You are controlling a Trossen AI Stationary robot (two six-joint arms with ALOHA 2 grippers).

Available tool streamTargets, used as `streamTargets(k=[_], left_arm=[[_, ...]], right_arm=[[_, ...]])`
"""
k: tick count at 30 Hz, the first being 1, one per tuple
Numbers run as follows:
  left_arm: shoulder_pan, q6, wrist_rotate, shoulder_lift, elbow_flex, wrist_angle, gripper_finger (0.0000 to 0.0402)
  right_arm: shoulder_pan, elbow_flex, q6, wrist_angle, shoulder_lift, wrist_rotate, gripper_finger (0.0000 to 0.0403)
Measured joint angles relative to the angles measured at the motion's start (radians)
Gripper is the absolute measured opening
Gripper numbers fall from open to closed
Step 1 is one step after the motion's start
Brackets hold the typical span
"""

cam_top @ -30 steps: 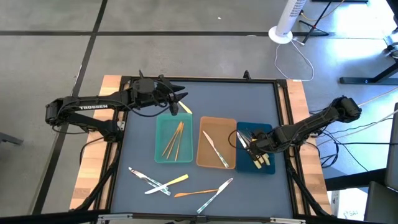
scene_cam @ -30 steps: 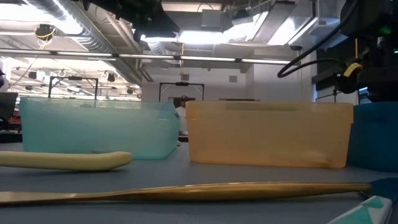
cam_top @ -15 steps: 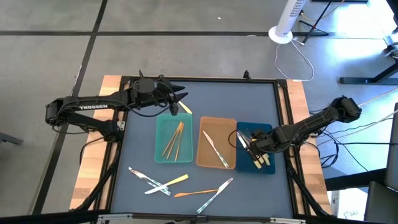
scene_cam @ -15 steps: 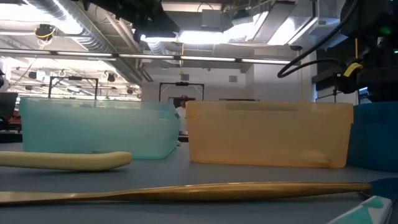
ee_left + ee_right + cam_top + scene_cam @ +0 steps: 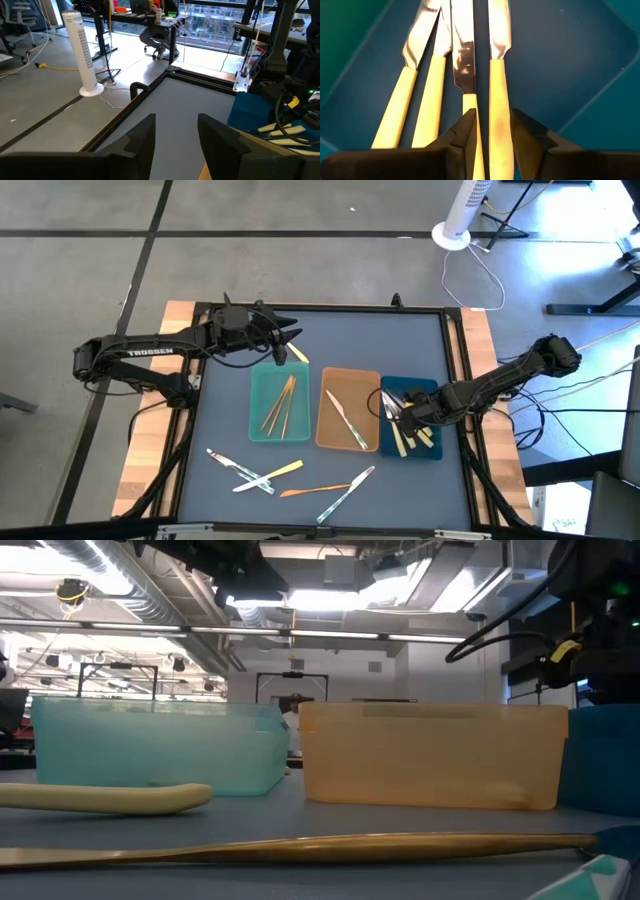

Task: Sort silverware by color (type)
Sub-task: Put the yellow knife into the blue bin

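right end effector point(image 5: 405, 412) over dark-blue tray point(image 5: 432, 395), fingers parted, yellow-handled knife point(image 5: 498, 95) lying between them, apparently released | loose silverware point(image 5: 290, 477) on worktop, well left, nearer left end effector point(image 5: 283, 346), open, idle

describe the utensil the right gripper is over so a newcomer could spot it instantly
Of the three trays in a row mid-table, find the dark-blue tray on the right arm's side. The right gripper hovers just above the yellow-handled, silver-bladed pieces lying in it. The one you want is the yellow-handled knife lying between its fingers, outermost of four side by side.
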Motion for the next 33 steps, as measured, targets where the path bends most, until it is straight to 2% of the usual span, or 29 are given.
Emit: streamTargets(k=[4, 6, 10, 13, 22, 27, 33], left_arm=[[0.0, -0.008, 0.008, 0.0, 0.0, 0.0, 0.0141], [-0.005, -0.038, 0.056, 0.0, 0.0, 0.0, 0.0141], [-0.031, -0.061, 0.214, 0.0, 0.0, 0.0, 0.0141], [-0.071, -0.073, 0.274, 0.0, 0.0, -0.001, 0.0141], [-0.242, -0.087, 0.261, 0.0, 0.0, -0.128, 0.0141], [-0.352, -0.114, 0.203, 0.0, 0.0, -0.231, 0.0141], [-0.496, -0.165, 0.185, 0.0, 0.0, -0.378, 0.0141]], right_arm=[[0.0, 0.0, 0.0, 0.0, 0.0, 0.0, 0.012], [0.0, 0.0, 0.0, 0.0, 0.0, 0.0, 0.0126], [0.0, 0.0, 0.0, 0.0, 0.0, 0.0, 0.0128], [0.0, 0.0, 0.001, 0.0, 0.0, 0.0, 0.0126], [0.0, 0.0, 0.001, 0.002, 0.0, -0.001, 0.0125], [0.0, 0.0, 0.001, 0.002, 0.0, -0.001, 0.0124], [0.0, 0.0, 0.001, 0.003, 0.0, -0.001, 0.0124]])
